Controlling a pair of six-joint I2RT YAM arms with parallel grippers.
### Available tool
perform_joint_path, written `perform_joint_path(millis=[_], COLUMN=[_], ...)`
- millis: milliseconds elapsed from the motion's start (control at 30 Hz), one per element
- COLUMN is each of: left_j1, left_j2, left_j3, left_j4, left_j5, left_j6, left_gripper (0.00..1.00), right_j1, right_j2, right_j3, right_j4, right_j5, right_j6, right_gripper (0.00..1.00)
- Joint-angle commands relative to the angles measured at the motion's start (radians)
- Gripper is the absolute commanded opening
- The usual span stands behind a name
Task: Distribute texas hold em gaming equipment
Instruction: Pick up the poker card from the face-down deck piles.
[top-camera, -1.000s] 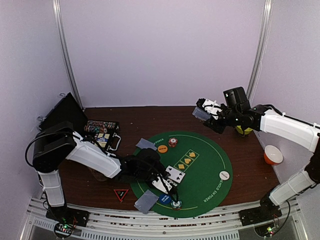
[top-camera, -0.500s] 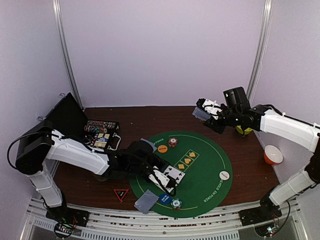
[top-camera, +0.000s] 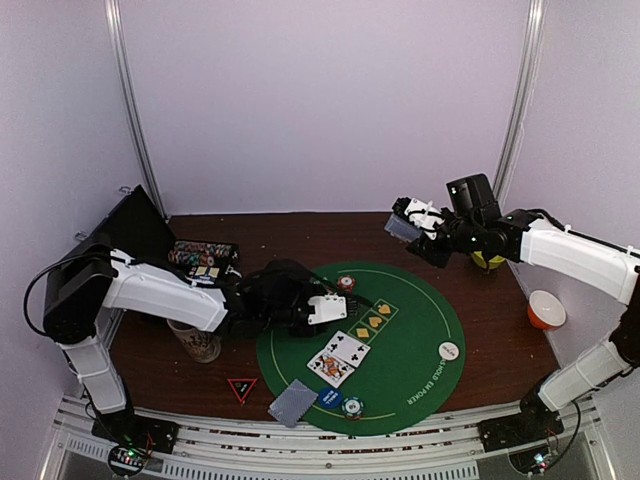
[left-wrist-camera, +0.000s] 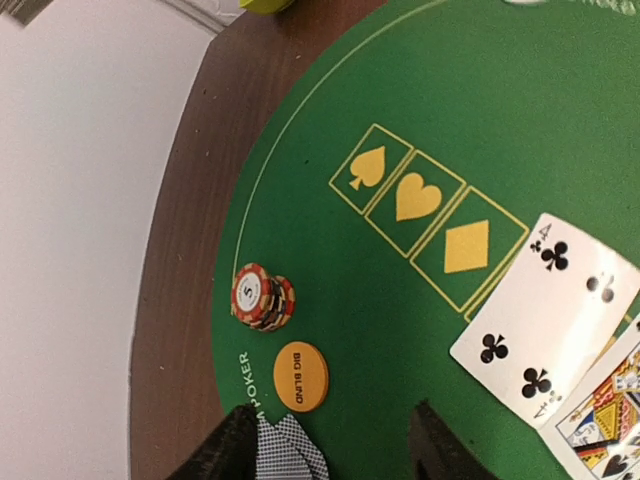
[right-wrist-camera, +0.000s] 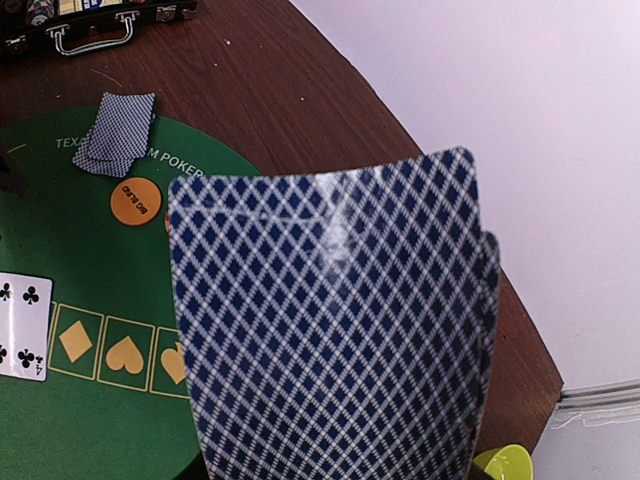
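Note:
My left gripper (top-camera: 324, 308) is open and empty, low over the far left part of the green mat (top-camera: 410, 330). In the left wrist view its fingertips (left-wrist-camera: 236, 446) straddle bare felt, just short of the orange "Big Blind" button (left-wrist-camera: 300, 376). A red-white chip stack (left-wrist-camera: 262, 298) stands beyond the button. Two face-down cards (left-wrist-camera: 286, 456) lie against the left fingertip. Two face-up cards (top-camera: 338, 358) lie mid-mat, one of them the four of clubs (left-wrist-camera: 545, 320). My right gripper (top-camera: 408, 226) is shut on a deck of face-down cards (right-wrist-camera: 330, 330), held high over the table's far right.
A blue button (top-camera: 329, 398), a teal chip stack (top-camera: 352, 406) and face-down cards (top-camera: 292, 402) lie at the mat's near edge. A white button (top-camera: 449, 351) lies at its right. A patterned mug (top-camera: 200, 345), a black chip case (top-camera: 205, 258), an orange bowl (top-camera: 546, 310) and a yellow bowl (top-camera: 488, 261) stand around the mat.
My left gripper has drawn back from the face-up cards near the mat's front to the orange button at the far left. The right arm has not moved.

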Motion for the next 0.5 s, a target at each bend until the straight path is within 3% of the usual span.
perform_joint_path(millis=[0,133,233,467], left_j1=[0.07,0.172,0.216,0.241], left_j2=[-0.079,-0.054,-0.052,-0.008], left_j3=[0.12,0.281,0.297,0.355], left_j4=[0.01,-0.091,-0.031,0.018], left_j5=[0.13,0.38,0.511,0.64], left_j6=[-0.444,-0.824,-1.013,-1.166], left_gripper=[0.61,0.74,0.79,0.87], right_j1=[0.004,0.036,0.069,0.14], right_j2=[-0.015,-0.007,0.0,0.032], right_j3=[0.024,0.032,0.037,0.052], right_j4=[-0.018,-0.022,-0.022,-0.009], right_j5=[-0.026,-0.045,-0.051,-0.06], right_j6=[-0.012,-0.011,-0.01,-0.003], right_gripper=[0.46,0.46,0.46,0.46])
